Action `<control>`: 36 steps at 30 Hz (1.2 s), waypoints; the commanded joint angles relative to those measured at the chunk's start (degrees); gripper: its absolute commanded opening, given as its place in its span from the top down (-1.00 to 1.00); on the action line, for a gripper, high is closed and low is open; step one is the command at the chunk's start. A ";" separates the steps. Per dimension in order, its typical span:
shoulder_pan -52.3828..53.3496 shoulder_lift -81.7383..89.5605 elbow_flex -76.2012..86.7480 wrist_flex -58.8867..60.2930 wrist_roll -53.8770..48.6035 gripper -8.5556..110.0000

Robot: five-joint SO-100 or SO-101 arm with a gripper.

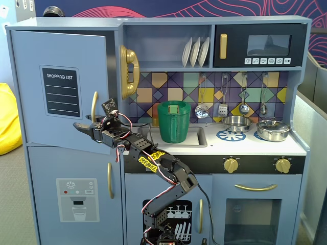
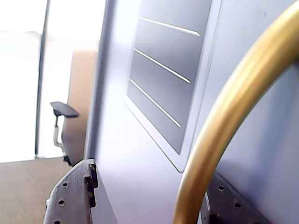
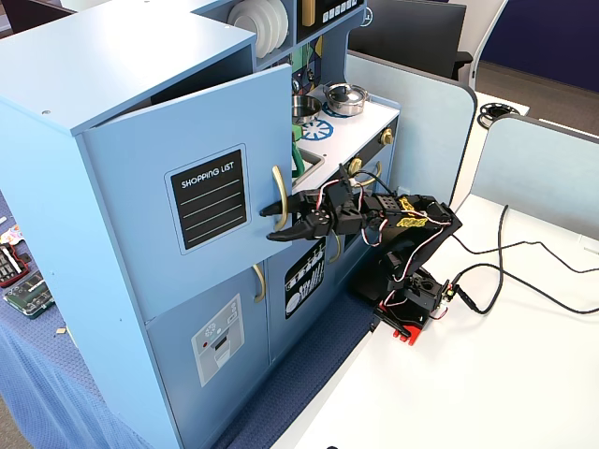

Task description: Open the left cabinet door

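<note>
The left cabinet door (image 1: 59, 87) is light blue with a black "SHOPPING LIST" panel. It stands swung partly out from the cabinet, as a fixed view (image 3: 211, 234) also shows. Its curved gold handle (image 1: 94, 104) runs vertically near the free edge. My gripper (image 1: 84, 127) is open at the handle's lower end. In the wrist view the handle (image 2: 219, 126) passes between the two fingers of the gripper (image 2: 145, 200), close to the right one, with a wide gap to the left finger (image 2: 70, 196). In a fixed view the gripper (image 3: 274, 222) reaches in at the handle's lower end.
Below is the blue door with the grey dispenser panel (image 1: 76, 199). A gold toy phone (image 1: 129, 71) hangs right of the opened door. A green pitcher (image 1: 173, 121) stands in the sink. The arm's base (image 3: 412, 299) and cables (image 3: 505, 271) are on the white table.
</note>
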 commanded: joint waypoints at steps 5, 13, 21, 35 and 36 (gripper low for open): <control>-4.13 9.84 2.90 2.46 -3.69 0.59; -5.36 20.21 6.24 5.98 -5.54 0.59; -0.70 26.72 4.22 9.84 -5.10 0.61; 19.07 15.56 -6.86 5.98 8.88 0.58; 19.07 15.38 -6.50 5.80 8.79 0.58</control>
